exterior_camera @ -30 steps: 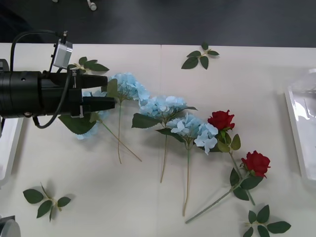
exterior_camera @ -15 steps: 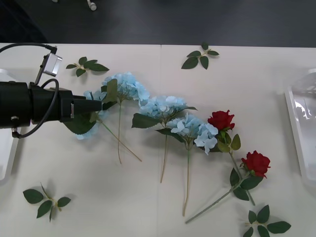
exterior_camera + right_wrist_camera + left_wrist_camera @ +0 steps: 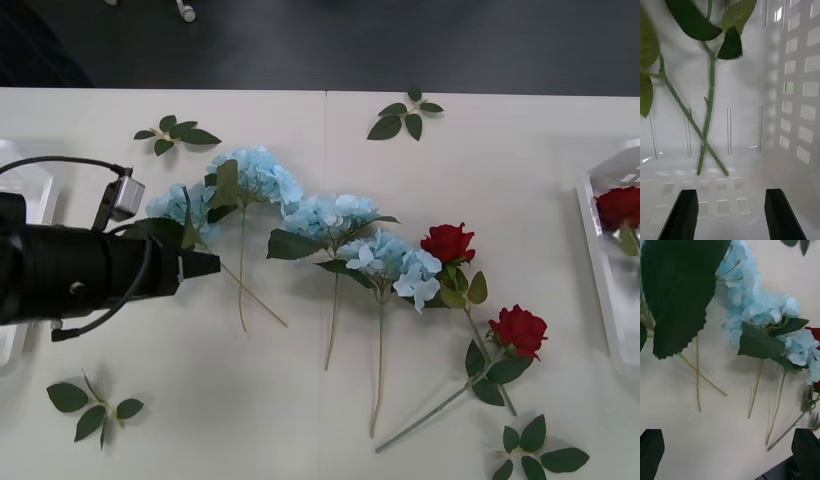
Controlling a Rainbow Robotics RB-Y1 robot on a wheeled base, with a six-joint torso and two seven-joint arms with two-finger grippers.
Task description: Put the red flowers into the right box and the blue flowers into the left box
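Several pale-blue flowers point(image 3: 255, 175) lie in a row across the middle of the table, with two red flowers point(image 3: 447, 242) to their right. My left gripper point(image 3: 205, 263) hovers by the leftmost blue flower point(image 3: 172, 205), open and holding nothing. In the left wrist view a big serrated leaf point(image 3: 677, 296) hangs close, and the blue flowers point(image 3: 752, 303) lie beyond. A third red flower point(image 3: 620, 207) lies in the right box point(image 3: 597, 270). My right gripper point(image 3: 733, 219) is open inside the right box point(image 3: 797, 93), above two crossed green stems point(image 3: 707, 112). The left box point(image 3: 30, 195) is at the left edge, partly behind my arm.
Loose green leaf sprigs lie at the back left point(image 3: 175, 132), back middle point(image 3: 405, 115), front left point(image 3: 95, 405) and front right point(image 3: 535, 450). The table's far edge meets a dark floor.
My left arm has drawn back leftward and toward the table's near edge, off the leftmost blue flower, which stays on the table. A red flower now shows in the right box.
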